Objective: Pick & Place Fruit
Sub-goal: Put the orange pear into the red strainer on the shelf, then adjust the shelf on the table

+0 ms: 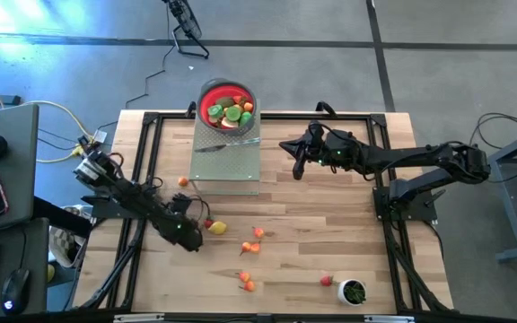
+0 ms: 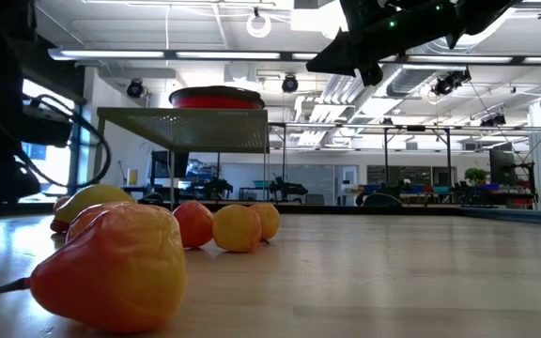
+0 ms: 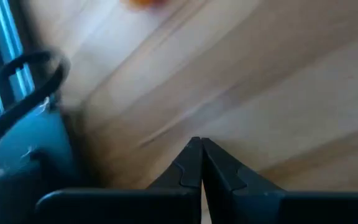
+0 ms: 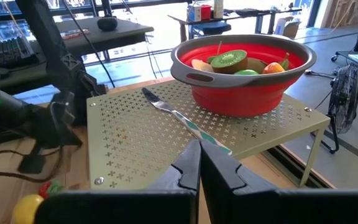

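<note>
Red bowl (image 1: 227, 104) at twelve o'clock already holds some fruit (image 1: 233, 112); you have loose pieces (image 1: 251, 248) scattered toward six, their axes unreadable; left gripper (image 1: 197, 235) pinched together beside a yellow piece (image 1: 218, 228); right gripper (image 1: 296, 154) closed, empty, at one o'clock.

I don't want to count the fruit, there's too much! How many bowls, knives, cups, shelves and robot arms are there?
Red round bowl with grey rim: 1
Silver knife: 1
Small white cup with green contents: 1
Perforated metal shelf: 1
Dark robot arms, left arm and right arm: 2
Total: 6
</note>
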Robot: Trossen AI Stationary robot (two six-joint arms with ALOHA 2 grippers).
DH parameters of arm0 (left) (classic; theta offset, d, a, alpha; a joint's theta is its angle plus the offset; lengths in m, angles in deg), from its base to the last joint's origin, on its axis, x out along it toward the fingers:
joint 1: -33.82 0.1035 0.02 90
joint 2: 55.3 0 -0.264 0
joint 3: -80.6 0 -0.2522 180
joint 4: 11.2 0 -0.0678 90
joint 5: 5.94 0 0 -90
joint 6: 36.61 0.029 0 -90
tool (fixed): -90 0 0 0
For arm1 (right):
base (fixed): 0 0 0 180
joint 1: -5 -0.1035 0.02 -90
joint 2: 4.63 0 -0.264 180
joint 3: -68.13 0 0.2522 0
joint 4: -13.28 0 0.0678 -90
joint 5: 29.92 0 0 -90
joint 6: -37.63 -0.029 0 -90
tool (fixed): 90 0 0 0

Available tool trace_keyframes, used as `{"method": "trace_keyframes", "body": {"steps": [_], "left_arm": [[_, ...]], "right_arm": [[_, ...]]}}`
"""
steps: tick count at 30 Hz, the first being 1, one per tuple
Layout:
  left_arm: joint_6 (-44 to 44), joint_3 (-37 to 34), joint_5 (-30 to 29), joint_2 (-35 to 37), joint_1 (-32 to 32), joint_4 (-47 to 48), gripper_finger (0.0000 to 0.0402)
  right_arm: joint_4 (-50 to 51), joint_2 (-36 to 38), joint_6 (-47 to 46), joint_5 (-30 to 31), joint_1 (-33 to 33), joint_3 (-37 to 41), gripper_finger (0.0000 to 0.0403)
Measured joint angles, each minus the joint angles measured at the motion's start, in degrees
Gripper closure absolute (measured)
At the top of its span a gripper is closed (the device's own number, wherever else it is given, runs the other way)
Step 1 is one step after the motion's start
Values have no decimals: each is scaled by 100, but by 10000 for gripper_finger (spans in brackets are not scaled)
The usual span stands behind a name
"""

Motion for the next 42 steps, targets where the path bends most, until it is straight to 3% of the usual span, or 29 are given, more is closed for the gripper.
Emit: {"method": "trace_keyframes", "body": {"steps": [6,11,17,30,36,42], "left_arm": [[286,470,259,137,4,-292,402],[314,1213,-393,240,6,567,402],[329,1846,-592,240,3,1544,402],[212,1884,-975,531,-277,1607,402],[-214,1884,-1447,864,-667,1729,402],[-714,1884,-1539,998,-1098,2029,402]], "right_arm": [[57,0,-2,-15,0,0,400],[87,0,-2,-30,0,0,400],[142,0,-4,-146,0,0,400],[307,0,-2,-173,0,0,401],[316,0,-2,-173,0,0,401],[321,0,-4,-173,0,0,401]]}}
